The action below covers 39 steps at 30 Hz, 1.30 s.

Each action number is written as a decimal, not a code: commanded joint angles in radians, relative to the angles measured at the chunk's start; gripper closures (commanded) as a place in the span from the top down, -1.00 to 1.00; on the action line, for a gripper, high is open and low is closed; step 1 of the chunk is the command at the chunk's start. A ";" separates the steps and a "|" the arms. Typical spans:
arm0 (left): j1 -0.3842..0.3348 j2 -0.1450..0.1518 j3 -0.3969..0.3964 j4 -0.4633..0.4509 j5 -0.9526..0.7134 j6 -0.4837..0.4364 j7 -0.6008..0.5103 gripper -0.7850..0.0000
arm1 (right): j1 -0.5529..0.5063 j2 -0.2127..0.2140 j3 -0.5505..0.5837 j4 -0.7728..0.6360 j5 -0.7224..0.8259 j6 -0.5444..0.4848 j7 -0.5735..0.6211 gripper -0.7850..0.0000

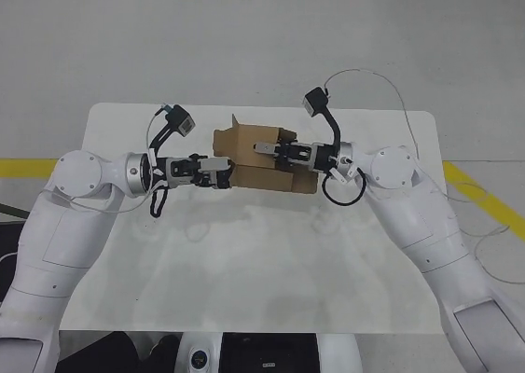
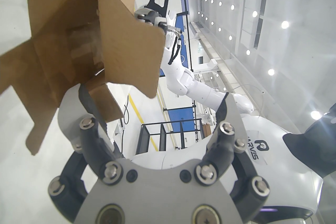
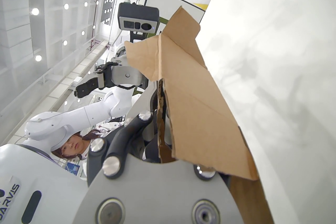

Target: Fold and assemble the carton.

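Note:
The brown carton (image 1: 257, 158) is held up in the air by my right gripper, over the back middle of the white table (image 1: 262, 280), its flaps splayed out. My right gripper (image 1: 269, 149) lies over the carton's top from the right. In the right wrist view it (image 3: 160, 96) is shut on a carton wall (image 3: 194, 114), with one finger (image 3: 143, 114) showing beside the cardboard edge. My left gripper (image 1: 220, 173) is at the carton's left open end. In the left wrist view it (image 2: 157, 109) is open, and one finger (image 2: 90, 107) rests against a small flap (image 2: 105, 99). The carton's inside (image 2: 71, 46) faces that camera.
The table's far edge runs just behind the carton. Bare tabletop stretches in front, toward the robot. Yellow floor lines (image 1: 1, 168) lie off both sides of the table.

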 commanded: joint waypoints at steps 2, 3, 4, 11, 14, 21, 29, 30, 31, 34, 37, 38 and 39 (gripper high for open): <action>0.003 0.000 0.002 -0.006 -0.002 0.003 -0.003 1.00 | -0.004 0.000 0.006 -0.008 -0.007 0.003 -0.012 -1.00; 0.003 0.000 0.004 -0.008 -0.003 0.005 -0.005 1.00 | -0.004 0.000 0.007 -0.011 -0.010 0.004 -0.016 -1.00; 0.003 0.000 0.006 -0.008 -0.003 0.005 -0.005 1.00 | -0.004 -0.001 0.007 -0.014 -0.013 0.004 -0.021 -1.00; 0.000 -0.003 0.019 -0.012 -0.012 0.008 -0.014 1.00 | -0.003 -0.005 0.011 -0.021 -0.026 0.007 -0.055 -1.00; -0.002 -0.004 0.027 -0.015 -0.016 0.009 -0.018 1.00 | -0.003 -0.007 0.009 -0.032 -0.031 0.011 -0.062 -1.00; -0.012 -0.008 0.044 -0.004 -0.017 0.009 -0.024 1.00 | -0.008 -0.016 -0.011 -0.046 -0.031 0.012 -0.063 -1.00; -0.025 -0.008 0.038 0.014 -0.015 0.005 -0.017 1.00 | -0.013 -0.025 -0.029 -0.041 -0.021 0.010 -0.048 -1.00; -0.026 -0.008 0.038 0.014 -0.015 0.006 -0.018 1.00 | -0.014 -0.026 -0.029 -0.039 -0.020 0.010 -0.047 -1.00; -0.026 -0.008 0.037 0.014 -0.015 0.005 -0.018 1.00 | -0.014 -0.026 -0.029 -0.036 -0.020 0.011 -0.046 -1.00; -0.025 -0.008 0.036 0.013 -0.018 0.004 -0.020 1.00 | -0.014 -0.028 -0.029 -0.032 -0.019 0.010 -0.041 -1.00; -0.025 -0.008 0.036 0.013 -0.021 0.005 -0.023 1.00 | -0.015 -0.030 -0.031 -0.031 -0.018 0.010 -0.037 -1.00; -0.025 -0.008 0.036 0.013 -0.020 0.005 -0.024 1.00 | -0.015 -0.031 -0.032 -0.031 -0.017 0.011 -0.035 -1.00; -0.025 -0.008 0.037 0.013 -0.020 0.006 -0.024 1.00 | -0.015 -0.032 -0.032 -0.030 -0.017 0.011 -0.035 -1.00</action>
